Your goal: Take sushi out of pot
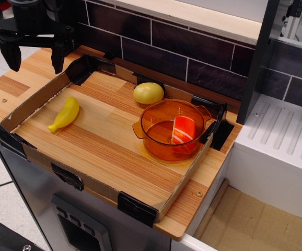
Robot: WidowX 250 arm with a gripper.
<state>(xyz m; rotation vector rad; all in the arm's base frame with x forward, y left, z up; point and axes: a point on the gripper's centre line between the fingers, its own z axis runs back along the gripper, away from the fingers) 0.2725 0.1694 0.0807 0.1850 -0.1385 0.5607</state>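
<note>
Orange-red, seemingly white-striped sushi (183,130) in translucent orange pot (159,112); yellow banana (65,114); black fingers (11,55).

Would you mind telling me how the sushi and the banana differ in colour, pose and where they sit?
The sushi is orange-red with white stripes; the banana is plain yellow. The sushi leans inside the pot, while the banana lies flat on the bare wooden board. The sushi is at the right, the banana at the left. Both are small toys, untouched by the gripper.
</note>
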